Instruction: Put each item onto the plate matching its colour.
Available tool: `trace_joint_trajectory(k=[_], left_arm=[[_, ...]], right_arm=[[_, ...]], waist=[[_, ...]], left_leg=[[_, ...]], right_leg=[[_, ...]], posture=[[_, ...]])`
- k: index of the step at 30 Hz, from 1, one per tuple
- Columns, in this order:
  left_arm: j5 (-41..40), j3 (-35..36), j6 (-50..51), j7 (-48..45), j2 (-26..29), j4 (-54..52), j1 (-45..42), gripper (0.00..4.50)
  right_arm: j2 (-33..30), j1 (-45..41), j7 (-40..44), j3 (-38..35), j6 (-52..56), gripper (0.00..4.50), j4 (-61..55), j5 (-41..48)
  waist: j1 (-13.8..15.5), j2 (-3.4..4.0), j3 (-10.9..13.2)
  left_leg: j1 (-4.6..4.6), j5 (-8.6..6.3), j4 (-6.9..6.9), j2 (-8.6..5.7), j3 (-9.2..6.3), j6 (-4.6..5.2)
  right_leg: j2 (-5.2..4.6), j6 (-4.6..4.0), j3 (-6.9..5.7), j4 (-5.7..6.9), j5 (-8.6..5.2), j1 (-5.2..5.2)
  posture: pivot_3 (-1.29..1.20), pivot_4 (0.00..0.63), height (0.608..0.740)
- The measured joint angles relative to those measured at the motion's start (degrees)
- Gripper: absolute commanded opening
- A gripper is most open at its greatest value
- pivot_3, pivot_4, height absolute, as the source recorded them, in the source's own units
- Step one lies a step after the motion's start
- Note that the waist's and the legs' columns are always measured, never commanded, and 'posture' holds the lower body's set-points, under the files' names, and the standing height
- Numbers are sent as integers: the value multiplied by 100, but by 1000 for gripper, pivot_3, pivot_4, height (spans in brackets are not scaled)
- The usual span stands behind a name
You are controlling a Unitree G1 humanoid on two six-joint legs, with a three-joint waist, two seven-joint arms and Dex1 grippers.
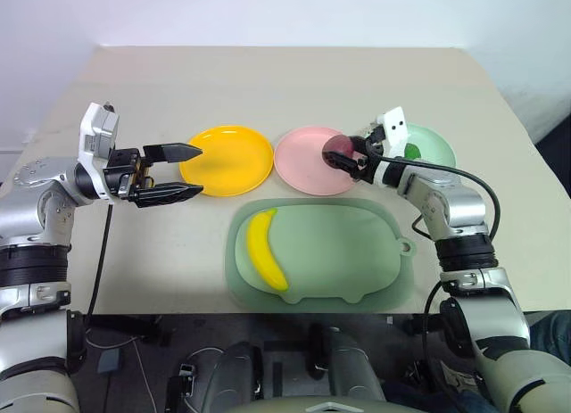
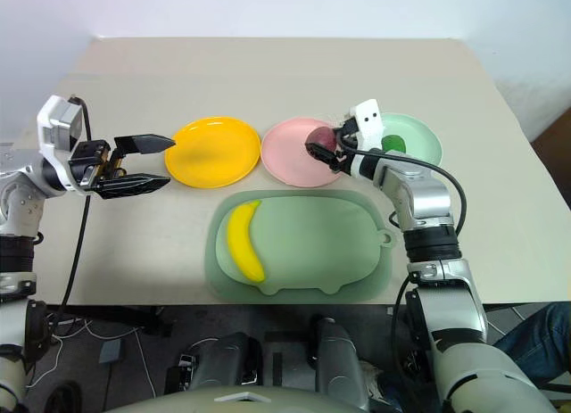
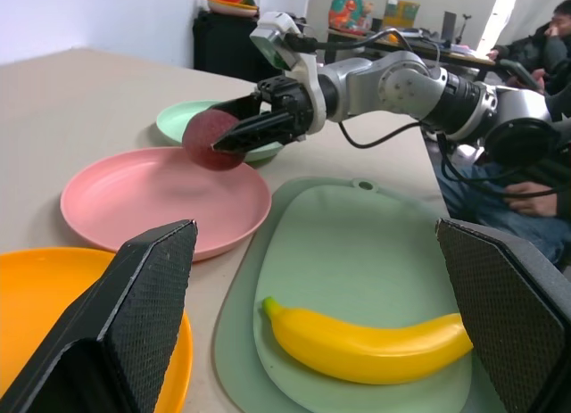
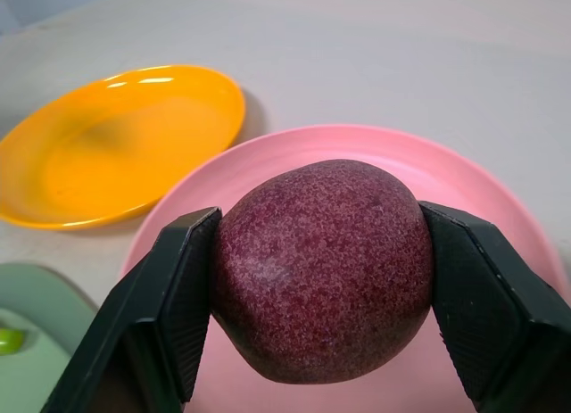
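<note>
Over the pink plate: the right gripper (image 4: pixel 321 297) grasps the red fruit (image 4: pixel 323 268); one black finger presses on each side of it, and the fruit hangs above the plate, near its right part, not touching it.
Red fruit: round, dark red-purple, with a speckled skin; it is between the two fingers (image 4: pixel 178 297) of the right gripper.
Pink plate (image 1: pixel 303 163): the middle one of three plates in a row on the table (image 1: pixel 268 74); nothing lies on it.
Yellow plate (image 1: pixel 227 161): at the left of the pink one, just beside it; nothing lies on it.
Green plate (image 1: pixel 437 145): at the right of the pink one, partly hidden behind the right wrist.
Lime (image 2: pixel 393 144): a small dark green fruit on the green plate, seen just behind the right wrist.
Banana (image 1: pixel 263 250): yellow, curved, lying on the left part of the mat, apart from all three plates.
Mat (image 1: pixel 357 252): pale green, pig-shaped, flat on the table in front of the plates, near the yellow and pink ones.
Left gripper (image 1: pixel 183 172): released, its fingers wide apart and holding nothing; it points to the right and hangs above the table at the left edge of the yellow plate.
Background: in the left wrist view a person (image 3: pixel 535 47) sits behind the table.
</note>
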Motion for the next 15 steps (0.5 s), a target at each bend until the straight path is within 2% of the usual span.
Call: trace_joint_trajectory(k=[1,2,11,15], left_arm=[[0,1,3,4,2,0,4,4500],[0,1,4,6,3,0,7,4500],[-42,4,21,14,16,-95,56,4500],[-70,4,22,13,21,-104,59,4500]], right_arm=[[-1,0,34,12,22,4446,1,-10],[-1,-1,39,26,18,4479,1,-37],[20,-2,145,-83,130,4479,-42,113],[128,-31,291,-648,376,4479,-357,844]], waist=[[1,0,0],[12,0,0],[15,0,0],[23,1,0]], left_leg=[[0,0,0,0,0,0],[0,0,0,0,-1,0],[0,0,1,-1,-1,0],[0,0,1,0,-1,0]], right_leg=[[-1,0,0,0,0,0],[-1,0,0,0,0,1],[-2,0,0,0,0,1],[-2,0,0,0,0,1]], posture=[[0,150,740],[0,150,740],[0,150,740],[0,150,740]])
